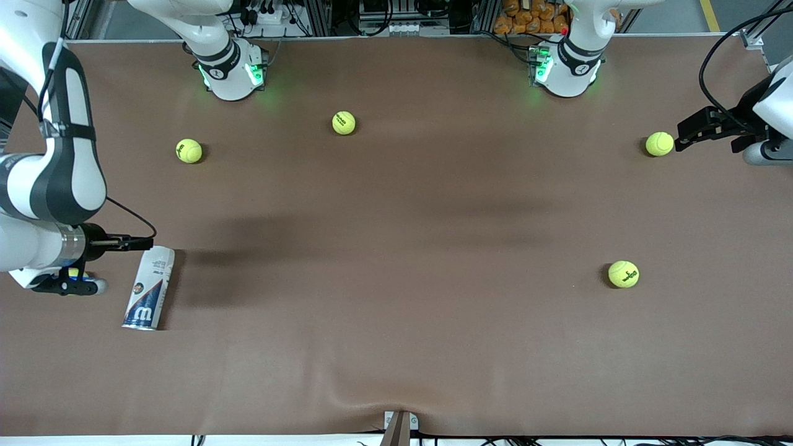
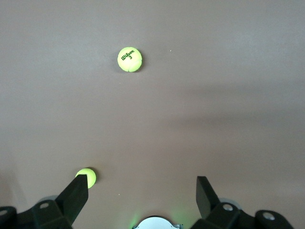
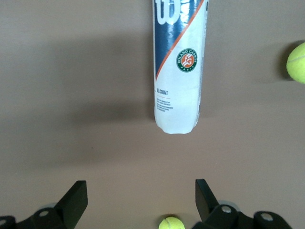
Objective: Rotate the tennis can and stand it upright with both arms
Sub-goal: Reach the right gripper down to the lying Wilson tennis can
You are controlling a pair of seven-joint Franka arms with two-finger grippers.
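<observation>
Five yellow-green tennis balls lie scattered on the brown table (image 1: 396, 347), all well apart from one another. One ball (image 1: 344, 122) sits far from the front camera, roughly midway along the table. A second ball (image 1: 189, 151) lies a little nearer to the camera, toward the right arm's end. A third ball (image 1: 659, 144) rests toward the left arm's end. The fourth ball (image 1: 623, 274) is the nearest to the camera, also toward the left arm's end, and carries dark printed lettering.
</observation>
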